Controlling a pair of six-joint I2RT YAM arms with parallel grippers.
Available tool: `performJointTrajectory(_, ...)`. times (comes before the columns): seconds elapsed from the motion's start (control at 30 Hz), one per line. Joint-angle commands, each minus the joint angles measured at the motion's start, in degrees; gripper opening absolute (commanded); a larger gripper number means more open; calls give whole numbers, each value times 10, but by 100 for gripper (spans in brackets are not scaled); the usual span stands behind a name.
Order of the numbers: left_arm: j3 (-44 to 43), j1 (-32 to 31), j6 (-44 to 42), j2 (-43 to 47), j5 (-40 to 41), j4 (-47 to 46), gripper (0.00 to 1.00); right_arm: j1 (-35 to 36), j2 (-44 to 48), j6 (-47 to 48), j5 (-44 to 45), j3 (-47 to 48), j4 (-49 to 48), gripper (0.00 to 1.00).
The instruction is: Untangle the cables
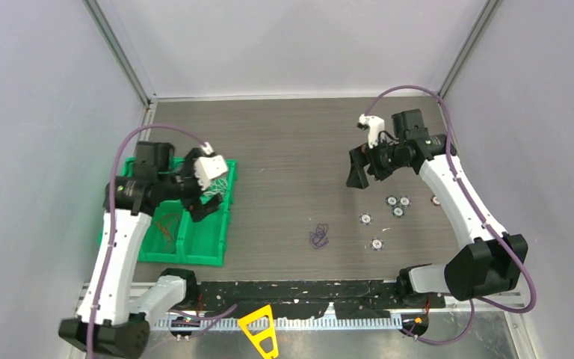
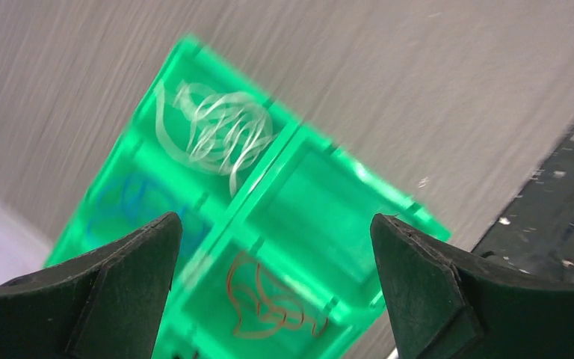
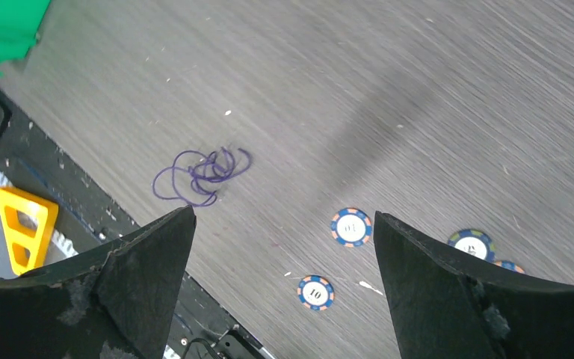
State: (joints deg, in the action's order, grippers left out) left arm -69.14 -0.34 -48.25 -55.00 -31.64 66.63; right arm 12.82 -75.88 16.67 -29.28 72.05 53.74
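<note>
Left fingers point(image 2: 127, 292) apart over green tray point(image 2: 310, 198); white cable point(image 2: 220, 134), blue cable point(image 2: 131, 202), red-brown cable point(image 2: 265, 299) in separate compartments. Right fingers point(image 3: 142, 284) apart, empty; purple cable point(image 1: 318, 236) on table point(image 1: 284, 164) at their 7 o'clock.

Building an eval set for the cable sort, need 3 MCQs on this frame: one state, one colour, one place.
1. The left gripper is: A shut on a cable; B open and empty; C shut on a chip.
2. The uppermost cable in the left wrist view, lying in the green tray, is: A black; B yellow; C white.
3. The purple cable lies: A in the green tray; B in the left gripper; C on the bare table.

Key:
1. B: its fingers stand wide apart with nothing between them.
2. C: its loops are white against the green.
3. C: it sits on the wood grain, well apart from the tray.
</note>
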Motion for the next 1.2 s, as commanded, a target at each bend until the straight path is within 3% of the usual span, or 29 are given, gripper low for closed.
performJointTrajectory(0.0, -28, -174, 51, -60, -20, -54, 100, -54, -4, -45, -21, 17, -35, 95)
performJointTrajectory(0.17, -42, -378, 59, -160, -11, -120, 99, -91, 1, -51, -17, 9, -46, 95)
performJointTrajectory(0.37, 14, -521, -72, -260, -28, -196, 79, -120, 6, -56, -45, 0, -50, 95)
performJointTrajectory(0.53, 22, -569, -140, -328, -41, -255, 65, -128, 9, -57, -58, -3, -50, 95)
performJointTrajectory(0.83, 26, -626, -178, -430, 28, -321, 51, -138, 6, -61, -80, -4, -50, 95)
performJointTrajectory(1.07, 17, -633, -148, -492, 96, -381, 43, -140, 12, -63, -90, -6, -51, 95)
performJointTrajectory(1.17, 18, -634, -147, -496, 126, -384, 30, -141, 14, -63, -90, -6, -51, 95)
